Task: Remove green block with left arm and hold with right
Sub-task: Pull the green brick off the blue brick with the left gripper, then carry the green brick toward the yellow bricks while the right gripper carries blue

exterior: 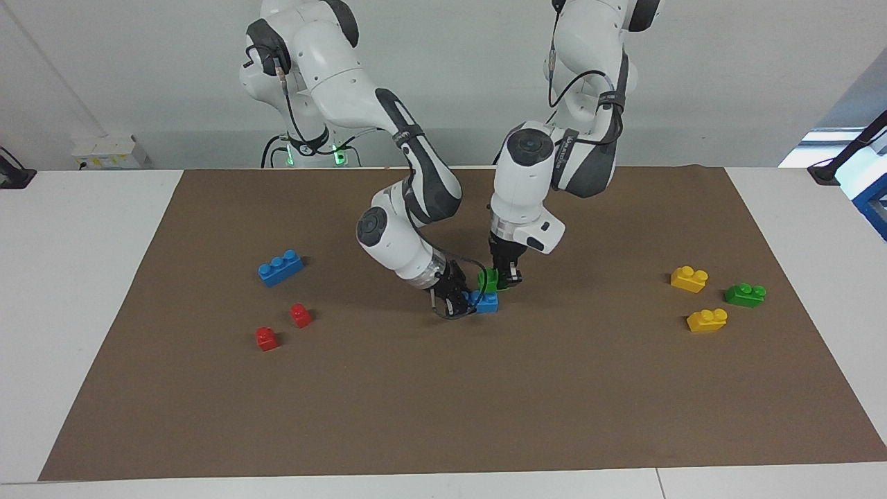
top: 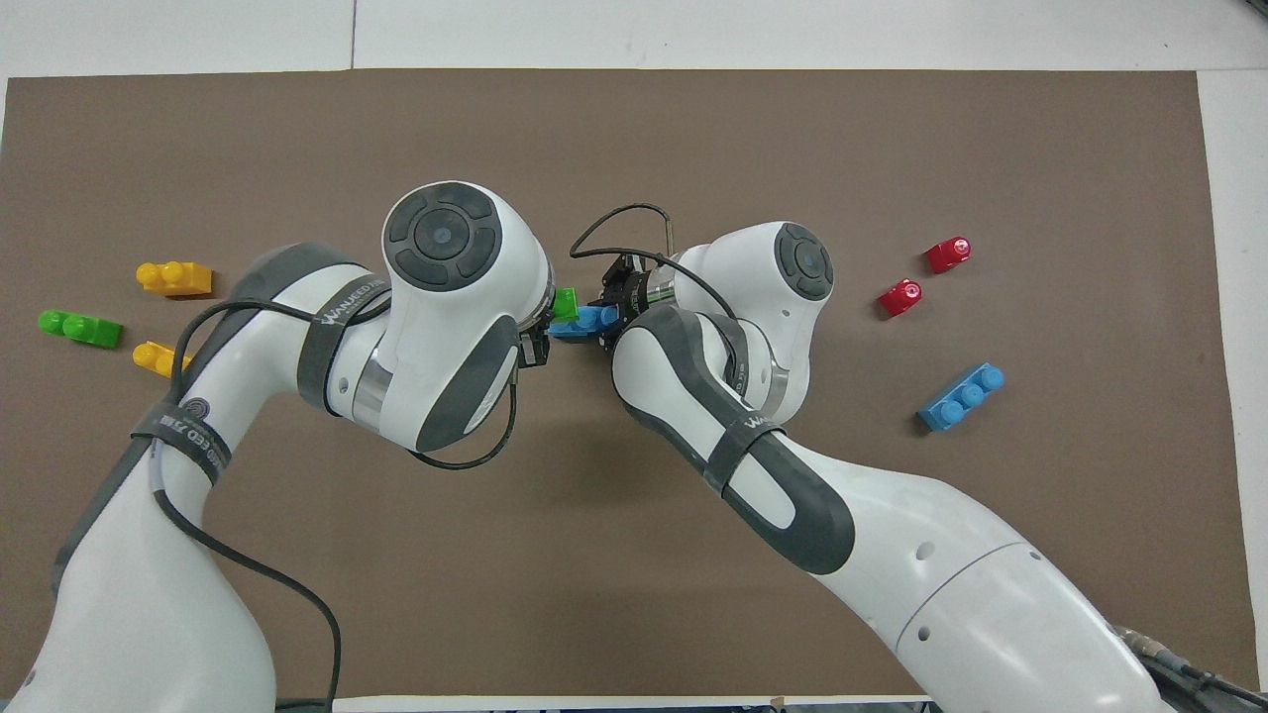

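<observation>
mid-mat: left gripper pinching the green block, right gripper clamped on the small blue block at its 5 o'clock — blocks touching.

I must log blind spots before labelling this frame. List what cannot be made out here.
- Overhead view: most of the green block is hidden under the left arm's wrist.
- Overhead view: one yellow brick is partly covered by the left arm.
- Facing view: whether the green block still sits on the blue brick is unclear; the left end effector and right end effector crowd them.
</observation>
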`<state>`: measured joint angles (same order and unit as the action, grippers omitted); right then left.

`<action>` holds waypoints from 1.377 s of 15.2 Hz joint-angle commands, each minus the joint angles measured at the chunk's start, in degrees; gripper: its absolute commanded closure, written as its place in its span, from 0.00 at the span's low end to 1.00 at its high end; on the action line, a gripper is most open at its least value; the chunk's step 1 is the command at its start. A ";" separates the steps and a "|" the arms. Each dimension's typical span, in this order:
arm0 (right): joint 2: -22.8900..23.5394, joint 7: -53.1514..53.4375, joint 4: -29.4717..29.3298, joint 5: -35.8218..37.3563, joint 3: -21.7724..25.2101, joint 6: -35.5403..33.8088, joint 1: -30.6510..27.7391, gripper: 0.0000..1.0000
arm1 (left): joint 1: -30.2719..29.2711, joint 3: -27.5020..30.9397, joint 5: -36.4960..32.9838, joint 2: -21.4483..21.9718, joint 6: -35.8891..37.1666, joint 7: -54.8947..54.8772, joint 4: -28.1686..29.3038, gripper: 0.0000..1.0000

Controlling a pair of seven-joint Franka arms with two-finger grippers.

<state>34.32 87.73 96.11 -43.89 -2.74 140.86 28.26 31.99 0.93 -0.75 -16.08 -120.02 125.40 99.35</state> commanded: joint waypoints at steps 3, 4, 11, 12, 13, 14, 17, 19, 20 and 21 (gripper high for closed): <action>0.49 -0.11 0.22 -1.37 -0.07 1.52 0.57 0.95 | -3.16 0.04 0.84 5.08 6.98 -9.18 0.06 1.00; 0.40 0.07 0.13 -1.37 -0.07 1.52 0.48 0.95 | -3.86 0.04 1.01 5.70 8.65 -12.08 0.06 1.00; -5.91 0.16 -0.22 -0.85 0.28 -7.85 -4.95 0.96 | -10.01 0.22 1.10 10.36 15.77 -34.23 0.50 1.00; -7.93 -0.19 -0.22 -0.58 0.28 -12.14 -7.58 0.96 | -11.50 0.22 1.10 11.06 16.39 -37.13 0.67 1.00; -9.95 -1.41 -0.22 -0.41 0.28 -16.89 -10.56 0.96 | -12.99 0.22 1.19 11.59 16.83 -39.86 0.76 1.00; -11.71 -3.51 -0.22 -0.41 0.28 -21.02 -13.37 0.97 | -14.14 0.22 1.19 11.77 17.19 -42.41 0.85 1.00; -15.41 -8.53 0.22 0.81 0.28 -28.95 -19.54 0.97 | -18.27 0.39 1.19 12.56 16.67 -50.75 2.86 1.00; -16.12 -11.52 0.39 2.14 0.19 -32.30 -21.92 0.97 | -21.08 0.30 1.19 12.74 16.31 -57.34 3.48 1.00; -16.47 -13.36 0.74 2.23 0.28 -33.71 -22.71 0.97 | -22.49 0.30 1.28 12.74 15.96 -59.55 3.66 1.00; -16.65 -15.29 1.44 2.67 0.28 -34.68 -23.33 0.97 | -23.46 0.30 1.19 12.83 14.91 -61.31 4.36 1.00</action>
<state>18.58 76.23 95.11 -42.64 -1.62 107.05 5.98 10.90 1.68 -0.34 -5.10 -103.80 68.80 101.06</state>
